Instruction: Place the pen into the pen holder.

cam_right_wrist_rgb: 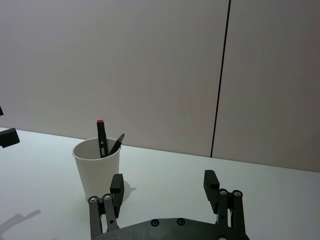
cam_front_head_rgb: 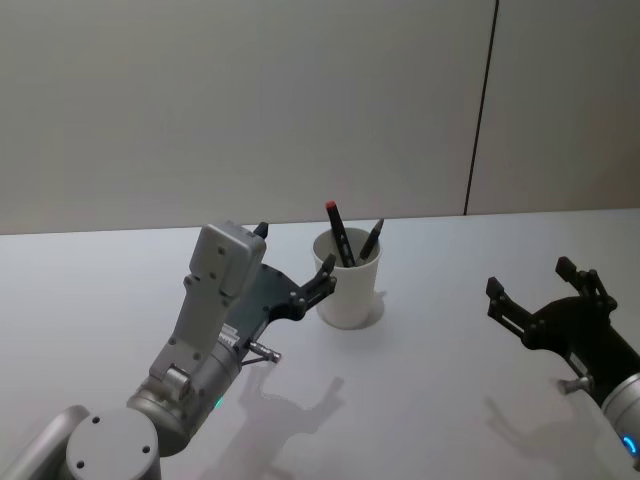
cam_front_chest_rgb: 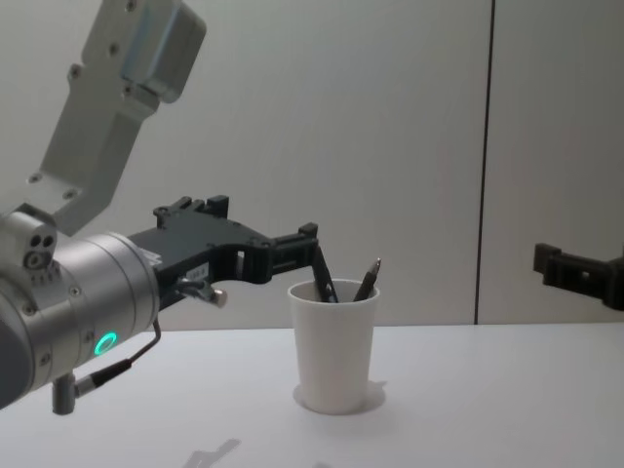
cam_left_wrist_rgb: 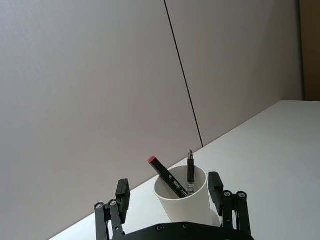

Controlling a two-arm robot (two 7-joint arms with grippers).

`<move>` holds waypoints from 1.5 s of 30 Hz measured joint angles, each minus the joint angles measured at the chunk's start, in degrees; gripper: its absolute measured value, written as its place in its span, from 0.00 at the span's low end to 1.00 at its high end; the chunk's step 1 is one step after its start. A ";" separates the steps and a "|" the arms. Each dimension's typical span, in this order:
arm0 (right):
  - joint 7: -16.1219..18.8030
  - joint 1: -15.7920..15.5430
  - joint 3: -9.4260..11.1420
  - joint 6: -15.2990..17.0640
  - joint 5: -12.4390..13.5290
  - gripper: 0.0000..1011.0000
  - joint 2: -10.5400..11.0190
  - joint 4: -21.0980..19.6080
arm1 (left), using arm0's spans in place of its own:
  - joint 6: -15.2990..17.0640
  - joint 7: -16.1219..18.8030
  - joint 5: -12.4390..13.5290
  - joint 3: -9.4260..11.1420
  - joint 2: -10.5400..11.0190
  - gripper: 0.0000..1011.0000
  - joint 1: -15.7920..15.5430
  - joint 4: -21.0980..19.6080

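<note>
The left gripper gapes empty — the pen holder stands just ahead, two pens inside. The right gripper, spread too, hangs well apart.

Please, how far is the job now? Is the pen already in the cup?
Done, it seems: two pens, a red-capped pen and a dark pen, stand in the cup. In hand: nothing; the left gripper is open beside the cup's rim, the right gripper open off to the right. Left: probably only pulling the left arm away.
</note>
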 joint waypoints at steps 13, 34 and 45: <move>0.00 0.00 0.00 0.00 0.00 0.99 0.00 0.00 | 0.00 0.00 0.00 0.00 0.00 0.99 0.00 0.00; 0.00 0.00 0.00 0.00 0.00 0.99 0.00 0.00 | 0.00 0.00 0.00 0.00 0.00 0.99 0.00 0.00; 0.00 0.00 0.00 0.00 0.00 0.99 0.00 0.00 | 0.00 0.00 0.00 0.00 0.00 0.99 0.00 0.00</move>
